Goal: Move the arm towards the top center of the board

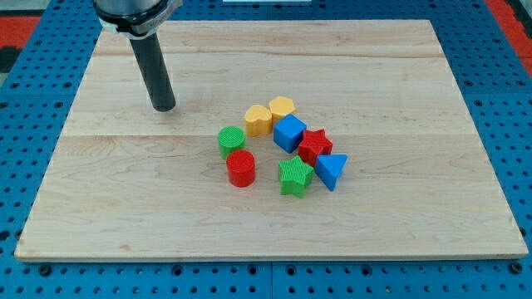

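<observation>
My tip (165, 108) rests on the wooden board (399, 75) in its upper left part, to the left of and above a cluster of blocks near the middle. The cluster holds a yellow heart (258, 120), a yellow hexagon (282, 107), a blue cube (289, 133), a red star (314, 145), a blue triangle (330, 171), a green star (295, 176), a red cylinder (241, 169) and a green cylinder (231, 140). The tip touches none of them; the green cylinder is the nearest.
The board lies on a blue perforated table (499, 124). The arm's dark body (133, 12) enters from the view's top left.
</observation>
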